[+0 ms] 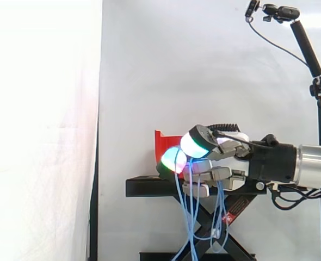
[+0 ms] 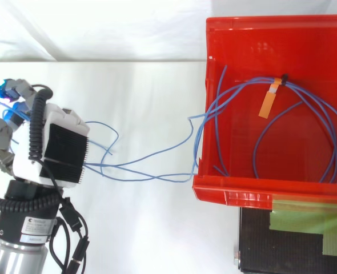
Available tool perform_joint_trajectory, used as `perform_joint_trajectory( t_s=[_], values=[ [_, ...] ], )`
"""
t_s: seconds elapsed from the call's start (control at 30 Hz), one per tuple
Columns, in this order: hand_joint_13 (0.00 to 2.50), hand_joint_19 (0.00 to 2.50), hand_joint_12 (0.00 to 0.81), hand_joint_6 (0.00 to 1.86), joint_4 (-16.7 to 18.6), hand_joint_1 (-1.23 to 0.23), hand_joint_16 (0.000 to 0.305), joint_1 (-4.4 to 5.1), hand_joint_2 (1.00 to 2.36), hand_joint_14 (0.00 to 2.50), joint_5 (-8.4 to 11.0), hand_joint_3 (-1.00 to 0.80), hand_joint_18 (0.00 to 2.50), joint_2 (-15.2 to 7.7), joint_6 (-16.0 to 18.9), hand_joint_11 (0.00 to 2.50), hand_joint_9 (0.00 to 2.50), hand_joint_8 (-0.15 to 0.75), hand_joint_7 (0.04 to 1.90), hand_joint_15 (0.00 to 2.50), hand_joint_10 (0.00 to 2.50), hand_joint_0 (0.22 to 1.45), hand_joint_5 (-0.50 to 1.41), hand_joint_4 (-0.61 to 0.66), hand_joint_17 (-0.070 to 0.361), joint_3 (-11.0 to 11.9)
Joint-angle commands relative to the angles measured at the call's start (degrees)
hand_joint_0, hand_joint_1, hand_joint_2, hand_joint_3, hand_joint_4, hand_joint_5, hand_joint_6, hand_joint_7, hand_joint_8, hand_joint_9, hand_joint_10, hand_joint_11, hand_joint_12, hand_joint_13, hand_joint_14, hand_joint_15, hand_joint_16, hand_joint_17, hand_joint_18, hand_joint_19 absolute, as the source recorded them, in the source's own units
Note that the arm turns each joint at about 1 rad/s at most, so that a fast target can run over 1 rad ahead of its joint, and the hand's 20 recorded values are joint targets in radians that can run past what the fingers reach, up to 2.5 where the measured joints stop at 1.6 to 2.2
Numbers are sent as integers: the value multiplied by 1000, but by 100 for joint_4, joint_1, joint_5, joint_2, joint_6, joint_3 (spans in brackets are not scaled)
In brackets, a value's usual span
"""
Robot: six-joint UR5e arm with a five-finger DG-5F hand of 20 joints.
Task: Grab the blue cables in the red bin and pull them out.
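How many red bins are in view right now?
1: the red bin sits on the black stand; blue cables trail over its wall to the hand, which is shut on them.

Black stand (image 1: 149, 187) on crossed scissor legs, flat platform on top, red bin (image 2: 231, 191) sitting upright on the platform, open side up, greenish strip of tape (image 2: 311, 217) stuck across the stand's top beside the bin
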Motion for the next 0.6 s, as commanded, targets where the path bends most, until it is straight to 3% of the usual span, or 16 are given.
perform_joint_trajectory(
  t_s=[0.0, 0.33, 0.43, 0.57],
  values=[
    [1114, 1434, 302, 95, -56, -965, 41, 0, 1000, 2500, -16, -1000, 1078, -3, 3, 1919, 1532, 353, 850, 501, 9, 769, 1005, 250, 93, 5],
    [1118, 1405, 304, 67, -91, -953, 43, 9, 1000, 2500, -8, -1000, 1070, -3, 100, 1913, 1534, 360, 856, 494, 12, 756, 1011, 252, 96, 5],
    [1120, 1378, 304, 63, -170, -941, 44, 18, 1000, 2500, -8, -1000, 1067, -3, 364, 1925, 1535, 360, 857, 493, 10, 744, 1014, 256, 98, 5],
    [1124, 1344, 305, 56, -241, -931, 45, 26, 1000, 2500, -8, -1000, 1065, 6, 425, 1910, 1538, 363, 859, 485, 12, 730, 1018, 265, 100, 5]
  ],
)
